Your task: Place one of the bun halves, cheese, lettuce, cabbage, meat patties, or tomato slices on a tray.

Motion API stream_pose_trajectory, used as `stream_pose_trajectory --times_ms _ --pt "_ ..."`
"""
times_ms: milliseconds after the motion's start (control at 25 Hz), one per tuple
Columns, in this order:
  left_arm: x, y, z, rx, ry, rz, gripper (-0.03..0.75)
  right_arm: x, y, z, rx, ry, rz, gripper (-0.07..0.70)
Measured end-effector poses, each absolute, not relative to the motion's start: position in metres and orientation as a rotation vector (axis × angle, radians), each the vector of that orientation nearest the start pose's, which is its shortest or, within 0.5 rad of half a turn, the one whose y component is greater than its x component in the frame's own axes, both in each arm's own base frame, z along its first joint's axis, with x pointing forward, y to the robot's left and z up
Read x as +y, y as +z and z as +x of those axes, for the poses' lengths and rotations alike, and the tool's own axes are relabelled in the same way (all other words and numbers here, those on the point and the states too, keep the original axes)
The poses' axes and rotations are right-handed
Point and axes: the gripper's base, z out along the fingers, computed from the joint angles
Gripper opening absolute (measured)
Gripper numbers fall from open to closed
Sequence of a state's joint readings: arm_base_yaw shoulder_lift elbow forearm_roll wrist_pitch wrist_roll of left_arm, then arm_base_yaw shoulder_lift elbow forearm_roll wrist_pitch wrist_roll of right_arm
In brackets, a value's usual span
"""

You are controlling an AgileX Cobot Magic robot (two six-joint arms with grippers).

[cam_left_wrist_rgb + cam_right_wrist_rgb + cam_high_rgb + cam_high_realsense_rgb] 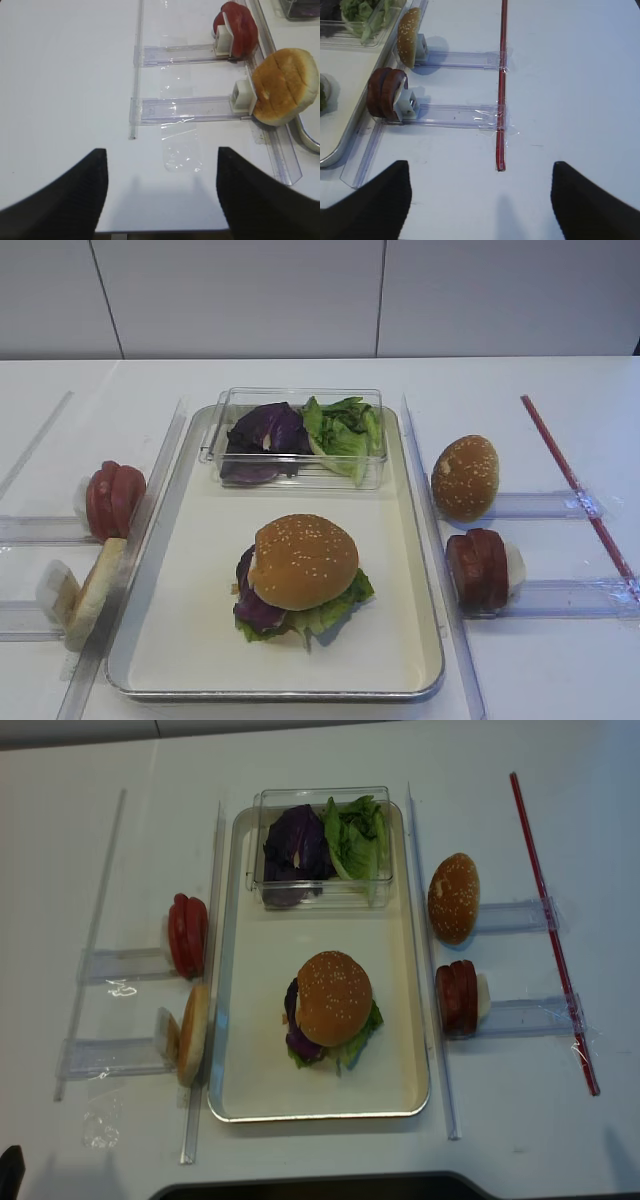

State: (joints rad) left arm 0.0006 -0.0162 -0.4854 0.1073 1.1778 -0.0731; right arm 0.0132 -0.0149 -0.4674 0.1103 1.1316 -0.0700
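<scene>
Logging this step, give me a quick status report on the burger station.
Both end effectors open, empty, over bare table. Seeded bun top capping the stack on the tray; spare bun and meat patties on their racks. Nothing in the way.

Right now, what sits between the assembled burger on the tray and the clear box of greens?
Nothing: in the exterior high view only bare cream tray floor lies between the burger and the clear box holding cabbage and lettuce.
</scene>
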Motion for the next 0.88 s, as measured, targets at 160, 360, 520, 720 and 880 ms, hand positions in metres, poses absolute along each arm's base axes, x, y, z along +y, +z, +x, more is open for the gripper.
stream_pose_trajectory --times_ms 160,360,520,720,880 --pt "0.0090 0.2644 -0.0113 2.154 0.089 -0.092 0.469 0.0090 0.2630 -0.0071 2.127 0.101 -0.097 0.602" --pt "0.0090 0.2644 -0.0113 2.154 0.089 -0.092 0.469 0.0090 0.2630 -0.0071 2.127 0.101 -0.097 0.602" --pt "0.0090 0.2644 -0.0113 2.154 0.089 -0.092 0.469 0.0090 0.2630 -0.0071 2.127 0.101 -0.097 0.602" --pt "0.0090 0.2644 -0.0113 2.154 0.089 -0.092 0.469 0.0090 0.2630 -0.0071 2.127 0.101 -0.097 0.602" --pt "0.0090 0.2644 -0.0113 2.154 0.089 -0.092 0.469 0.0090 0.2630 -0.0071 2.127 0.101 -0.097 0.602"
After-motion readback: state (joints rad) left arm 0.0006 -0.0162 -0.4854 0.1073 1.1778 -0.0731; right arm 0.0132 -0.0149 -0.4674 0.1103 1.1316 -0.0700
